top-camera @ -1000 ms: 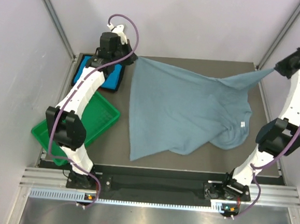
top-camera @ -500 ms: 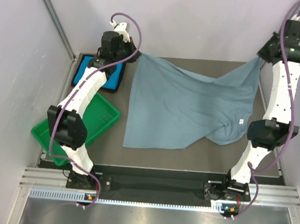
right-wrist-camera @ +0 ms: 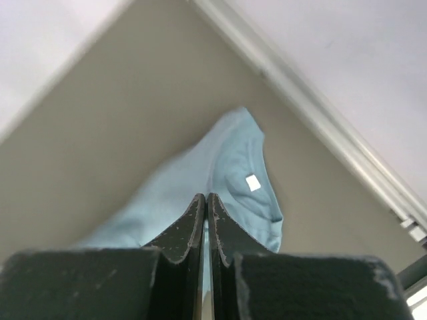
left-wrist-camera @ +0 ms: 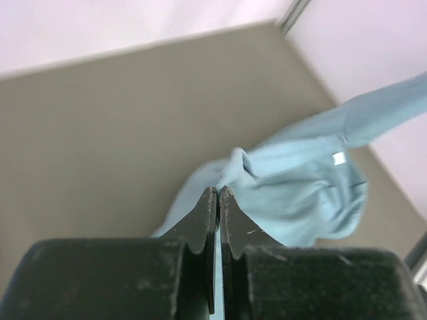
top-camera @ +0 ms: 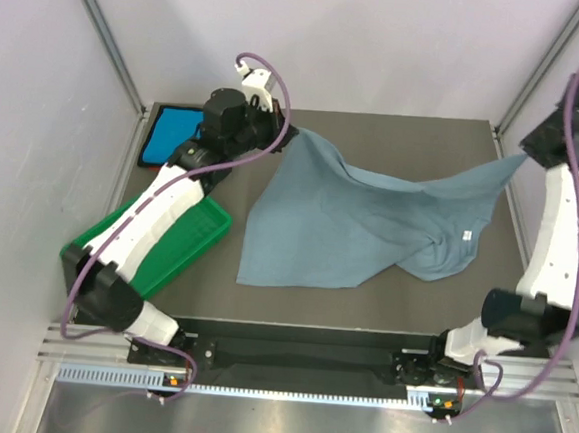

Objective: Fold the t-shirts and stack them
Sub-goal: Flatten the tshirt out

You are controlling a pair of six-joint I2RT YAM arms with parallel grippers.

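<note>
The grey-blue t-shirt (top-camera: 370, 218) with a small white tag (top-camera: 467, 233) hangs stretched between both grippers, its lower part resting on the table. My left gripper (top-camera: 294, 132) is shut on the shirt's far-left corner; in the left wrist view (left-wrist-camera: 219, 193) cloth sits pinched between the jaws. My right gripper (top-camera: 527, 155) is shut on the shirt's far-right corner, and the right wrist view (right-wrist-camera: 205, 198) shows the shirt (right-wrist-camera: 220, 167) below it. The turquoise t-shirt (top-camera: 170, 135) lies folded at the table's far-left corner.
A green plastic tray (top-camera: 182, 243) sits at the near left, partly under the left arm. The brown table (top-camera: 397, 130) is walled by white panels and metal posts at the back corners.
The left gripper has moved right and toward me with its shirt corner, covering more of the turquoise shirt's right part. The right gripper swung to the back, then returned to the right edge. The shirt is narrower and more bunched.
</note>
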